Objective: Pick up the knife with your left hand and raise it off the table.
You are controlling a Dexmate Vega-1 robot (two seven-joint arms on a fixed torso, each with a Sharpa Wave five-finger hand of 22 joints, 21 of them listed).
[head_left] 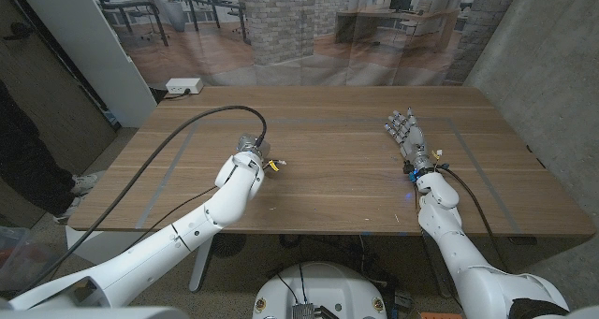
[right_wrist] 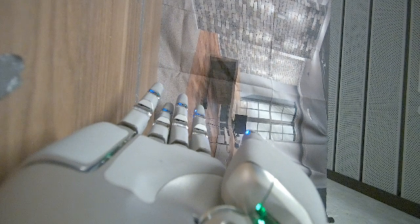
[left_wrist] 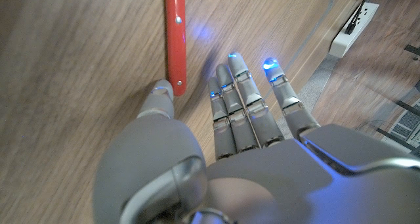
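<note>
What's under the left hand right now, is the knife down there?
Yes. The knife's red handle lies on the wooden table, beside the left hand, its end at the thumb. The blade is out of frame, and the hand hides the table beneath the palm.

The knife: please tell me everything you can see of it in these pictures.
Of the knife, the left wrist view shows a long, straight red handle that looks like plastic, with two small pale rivets. It lies flat on the wooden table. Its blade cannot be seen. The left hand is beside it: the thumb tip is at the handle's end and seems to touch it, the fingers extended alongside. It is not lifted yet.
</note>
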